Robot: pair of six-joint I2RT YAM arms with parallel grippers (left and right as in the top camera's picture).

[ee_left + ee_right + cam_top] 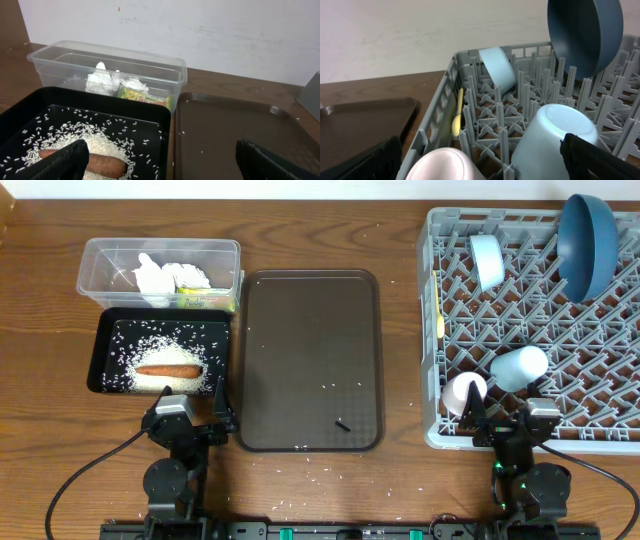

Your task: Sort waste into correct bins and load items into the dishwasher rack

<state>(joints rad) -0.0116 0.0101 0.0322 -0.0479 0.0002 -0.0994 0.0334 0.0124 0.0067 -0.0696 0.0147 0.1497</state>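
Observation:
Crumpled tissue (160, 277) and a yellow-green wrapper (135, 94) lie in the clear tub (100, 252). In the black tray (104, 330), a carrot piece (167, 369) rests on rice (160, 342). My left gripper (190, 412) stands open at that tray's near edge, with nothing between its fingers. The grey rack (590, 370) holds the upright blue plate (588, 242), small pale bowl (488, 260), light blue cup (520, 366), pink cup (463, 393) and yellow spoon (456, 120). At the rack's near edge, my right gripper (508, 418) stands open and empty.
A brown serving tray (310, 330) lies between the bins and the rack, with a few rice grains and a small dark scrap (342, 424) on it. Stray grains dot the wooden table (400, 240) near the tray's front. A white wall runs behind.

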